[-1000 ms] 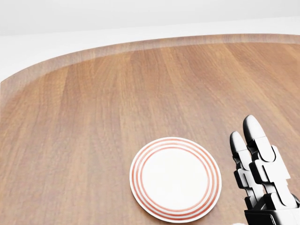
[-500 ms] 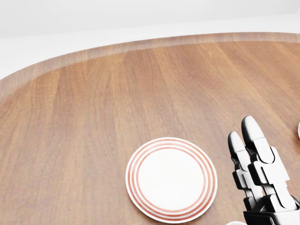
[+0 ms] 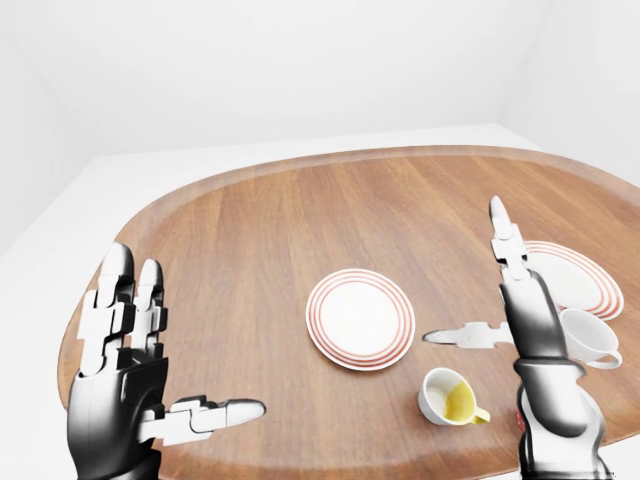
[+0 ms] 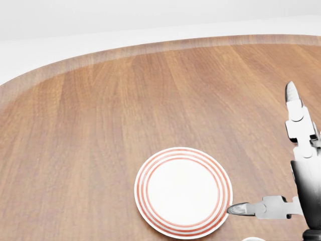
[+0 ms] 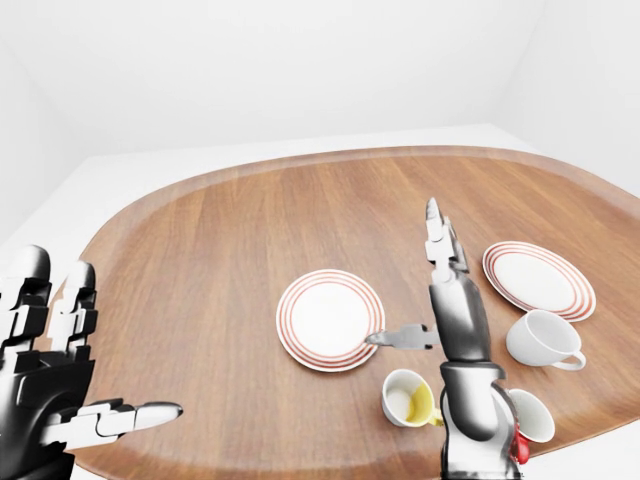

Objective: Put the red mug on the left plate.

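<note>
Right hand [image 5: 455, 310] fingers spread, empty; lower it onto the red mug [image 5: 528, 422] behind its wrist, avoiding the yellow mug [image 5: 408, 397]

Head view: looks steeply down and close onto the wooden table [image 4: 100, 125], framing the left plate [image 4: 183, 192], right hand, a mug's rim and table's far curved edge near the top. Left-eye and right-eye views: wider, set farther off, tilted less steeply, taking in most of the oval table, white walls behind. They form a pair; the right-eye picture sits shifted, the same plate [image 5: 330, 319] appearing further left. All three share that plate.
</note>
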{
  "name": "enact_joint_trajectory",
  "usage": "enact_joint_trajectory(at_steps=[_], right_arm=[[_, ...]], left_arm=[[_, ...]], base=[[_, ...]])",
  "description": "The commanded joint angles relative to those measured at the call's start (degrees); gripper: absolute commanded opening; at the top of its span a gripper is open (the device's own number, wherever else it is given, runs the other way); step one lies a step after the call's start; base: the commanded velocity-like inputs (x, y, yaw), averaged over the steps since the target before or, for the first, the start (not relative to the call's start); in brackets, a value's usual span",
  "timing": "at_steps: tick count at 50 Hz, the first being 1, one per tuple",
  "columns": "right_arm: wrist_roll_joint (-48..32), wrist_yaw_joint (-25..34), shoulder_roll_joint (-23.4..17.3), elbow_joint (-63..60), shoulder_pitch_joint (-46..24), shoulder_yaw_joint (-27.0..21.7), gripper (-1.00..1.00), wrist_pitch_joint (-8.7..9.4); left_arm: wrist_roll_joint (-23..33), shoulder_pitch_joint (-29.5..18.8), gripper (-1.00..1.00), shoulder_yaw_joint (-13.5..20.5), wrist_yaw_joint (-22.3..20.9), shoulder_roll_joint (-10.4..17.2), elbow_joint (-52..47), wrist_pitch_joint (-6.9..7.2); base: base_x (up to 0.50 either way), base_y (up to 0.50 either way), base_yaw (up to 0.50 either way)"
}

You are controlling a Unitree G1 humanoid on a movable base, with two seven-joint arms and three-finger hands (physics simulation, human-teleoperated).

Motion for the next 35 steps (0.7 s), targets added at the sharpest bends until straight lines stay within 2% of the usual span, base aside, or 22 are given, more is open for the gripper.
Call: enact_joint_trajectory(at_steps=[1, 3, 6, 12, 15, 20, 25, 28, 34, 35], right_arm=[[-26.93, 2.95, -9.17, 17.24, -17.58, -6.35, 1.00, 0.00], [-28.88, 3.96, -10.30, 19.03, -18.94, -6.95, 1.00, 0.00], [-31.94, 7.01, -15.33, 24.78, -22.42, -10.78, 1.00, 0.00], [-29.77, 10.73, -17.36, 23.08, -18.19, -16.92, 1.00, 0.00], [-28.63, 12.85, -19.56, 23.61, -18.56, -19.77, 1.00, 0.00], [-29.02, 16.28, -23.06, 26.23, -19.09, -21.92, 1.00, 0.00], [-27.90, 17.49, -23.25, 25.44, -17.02, -24.86, 1.00, 0.00], [-25.99, 17.36, -22.82, 26.08, -14.67, -28.35, 1.00, 0.00], [-23.55, 14.60, -21.21, 29.08, -10.42, -32.71, 1.00, 0.00], [-21.94, 13.44, -19.89, 29.64, -8.38, -34.57, 1.00, 0.00]], left_arm=[[0.64, -0.23, 1.00, -0.69, 0.64, 0.51, 0.45, 0.00], [0.61, -0.26, 1.00, -0.72, 0.78, 0.63, 0.48, 0.00], [0.82, -0.42, 1.00, -0.87, 1.05, 0.72, 0.46, 0.00], [0.94, -0.52, 1.00, -1.15, 1.52, 1.13, 0.72, 0.00], [0.90, -0.33, 1.00, -1.19, 1.48, 1.13, 0.58, 0.00], [1.13, -0.57, 1.00, -1.35, 1.67, 1.24, 0.71, 0.00], [1.06, -0.76, 1.00, -1.25, 1.82, 1.40, 0.89, 0.00], [0.80, -0.61, 1.00, -1.05, 1.66, 1.33, 0.71, 0.00], [1.03, -0.84, 1.00, -1.06, 1.65, 1.23, 0.81, 0.00], [1.06, -0.89, 1.00, -1.07, 1.65, 1.27, 0.86, 0.00]], base=[[0.00, 0.00, 0.00], [0.00, 0.00, 0.00], [0.00, 0.00, 0.00], [0.00, 0.00, 0.00], [0.00, 0.00, 0.00], [0.00, 0.00, 0.00], [0.00, 0.00, 0.00], [0.00, 0.00, 0.00], [0.00, 0.00, 0.00], [0.00, 0.00, 0.00]])
